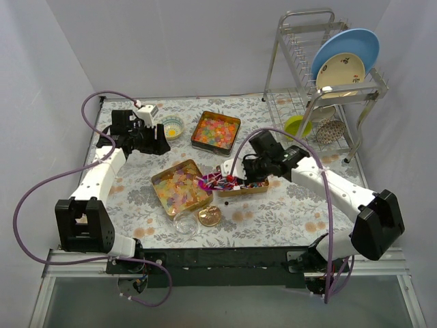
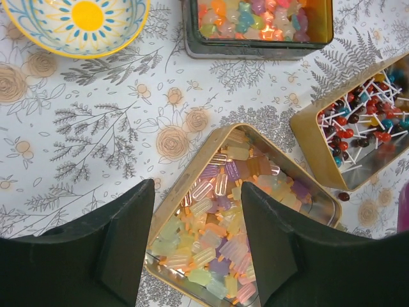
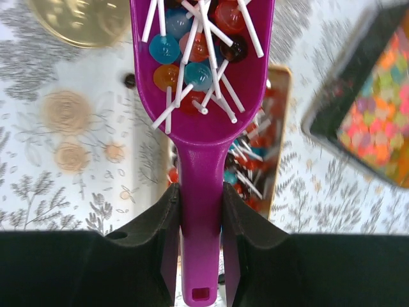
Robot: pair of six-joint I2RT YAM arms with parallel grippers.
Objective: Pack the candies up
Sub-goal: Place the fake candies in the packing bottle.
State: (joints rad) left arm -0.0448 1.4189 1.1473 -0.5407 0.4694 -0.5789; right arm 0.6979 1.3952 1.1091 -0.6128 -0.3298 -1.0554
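Note:
Pale gummies (image 1: 179, 186) fill a gold tin; they also show in the left wrist view (image 2: 220, 236). Bright jellies (image 1: 216, 131) fill a dark tin at the back (image 2: 255, 16). Red and blue stick candies (image 1: 239, 182) lie in a third tin (image 2: 361, 121). My right gripper (image 1: 250, 171) is shut on the handle of a magenta scoop (image 3: 201, 96), which is loaded with stick candies (image 3: 192, 54) and held over that tin's left end. My left gripper (image 1: 161, 141) is open and empty (image 2: 198, 217), above the table left of the tins.
A round gold lid (image 1: 209, 216) and a clear round container (image 1: 185, 225) lie near the front. One loose candy (image 1: 226, 202) lies on the cloth. A yellow-patterned bowl (image 1: 173, 126) sits at the back left. A dish rack (image 1: 328, 96) with plates stands at the back right.

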